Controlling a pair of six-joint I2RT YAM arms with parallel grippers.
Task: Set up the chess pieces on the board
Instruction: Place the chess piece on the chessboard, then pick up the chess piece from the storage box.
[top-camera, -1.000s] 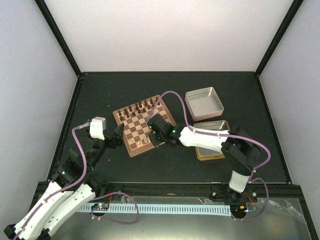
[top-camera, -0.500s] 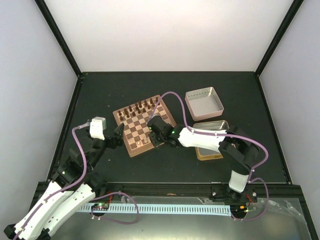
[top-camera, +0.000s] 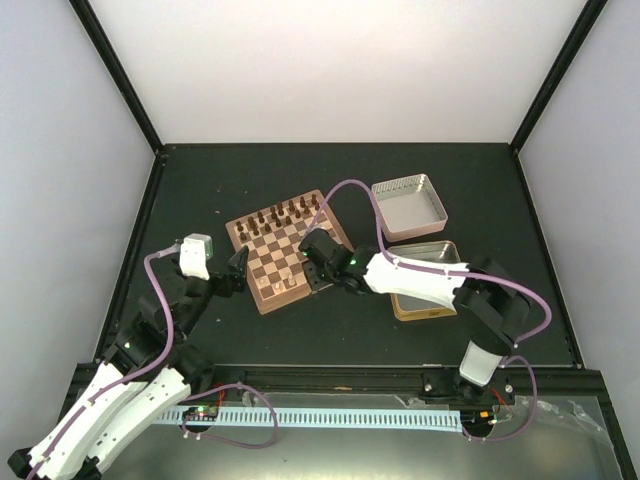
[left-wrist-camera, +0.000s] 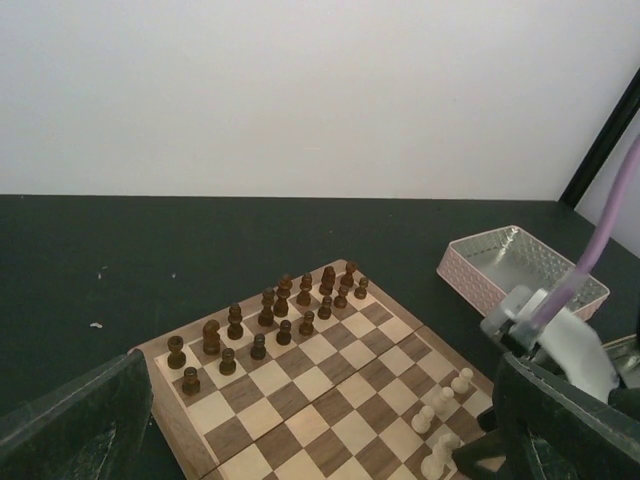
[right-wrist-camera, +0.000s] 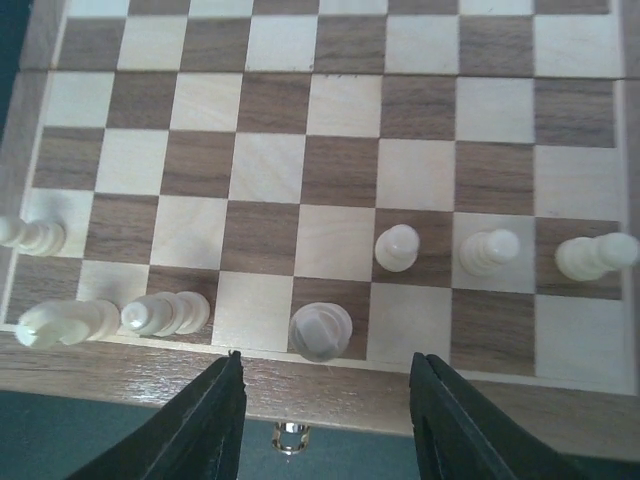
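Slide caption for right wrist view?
Right hand open over the board edge, pale chess pieces on its nearest rows.

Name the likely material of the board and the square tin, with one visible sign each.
The board looks like matte wood: grain streaks cross its squares and border. The square tin is probably thin metal: silvery sheen inside, pinkish textured wall.

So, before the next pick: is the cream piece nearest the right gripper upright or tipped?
Upright: the cream piece shows its round top from above, on a dark edge square, clear of the right gripper.
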